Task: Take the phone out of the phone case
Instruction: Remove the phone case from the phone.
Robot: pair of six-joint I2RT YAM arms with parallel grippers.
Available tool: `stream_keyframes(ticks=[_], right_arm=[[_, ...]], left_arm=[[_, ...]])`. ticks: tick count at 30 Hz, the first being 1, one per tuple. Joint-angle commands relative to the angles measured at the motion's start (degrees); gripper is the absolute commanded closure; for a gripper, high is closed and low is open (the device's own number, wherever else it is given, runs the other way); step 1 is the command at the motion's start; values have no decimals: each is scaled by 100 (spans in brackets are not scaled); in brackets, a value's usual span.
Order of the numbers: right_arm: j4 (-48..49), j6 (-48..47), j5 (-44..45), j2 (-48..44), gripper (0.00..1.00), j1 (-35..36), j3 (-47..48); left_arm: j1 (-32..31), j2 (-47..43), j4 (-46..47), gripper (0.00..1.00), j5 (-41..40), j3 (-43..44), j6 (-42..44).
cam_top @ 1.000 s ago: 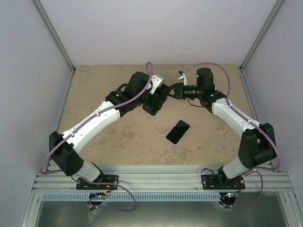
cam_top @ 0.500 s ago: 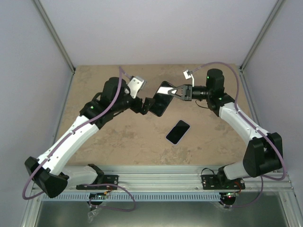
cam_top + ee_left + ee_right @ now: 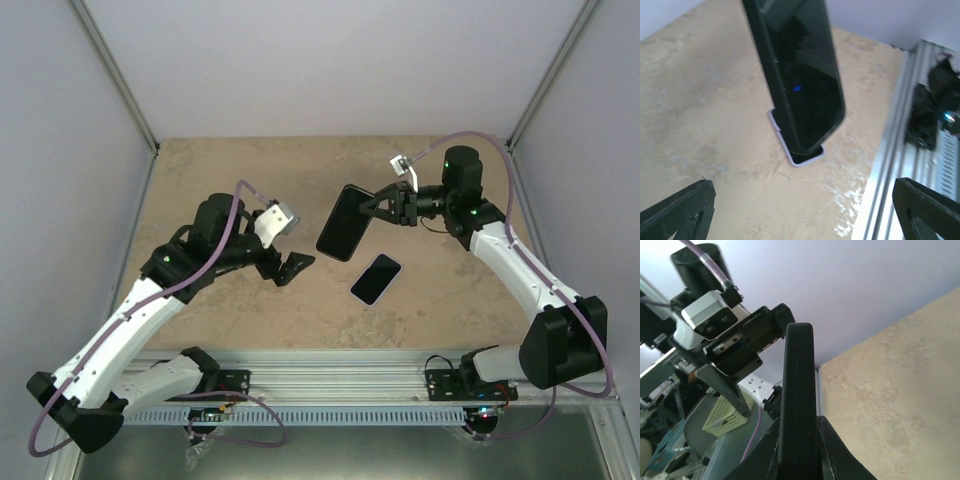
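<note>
Beige, stone-patterned tabletop [image 3: 220, 170] fills the walled cell; above it the right gripper [image 3: 365, 205] is clenched on one long edge of the black phone case [image 3: 340, 225], holding it off the surface, tilted, its lower end toward the near side; just beside and below it the phone [image 3: 376, 279], dark-screened with a pale rim, lies flat on the tabletop; further left, the left gripper [image 3: 297, 266] hangs released, jaws spread wide, grasping nothing, apart from both.
</note>
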Motion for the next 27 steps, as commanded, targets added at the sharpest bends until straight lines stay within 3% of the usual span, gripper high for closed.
stream_keyframes(ticks=[1, 6, 13, 27], right_arm=[[348, -273, -819, -262, 99, -37, -26], [430, -265, -1045, -329, 99, -103, -43], [470, -236, -1293, -460, 100, -110, -111], [619, -16, -1106, -514, 100, -114, -173]], left_arm=[[4, 128, -916, 1, 1258, 148, 1082], [4, 446, -890, 1, 1899, 159, 1234], [151, 501, -24, 8, 2549, 44, 780], [303, 693, 949, 25, 2153, -306, -161]])
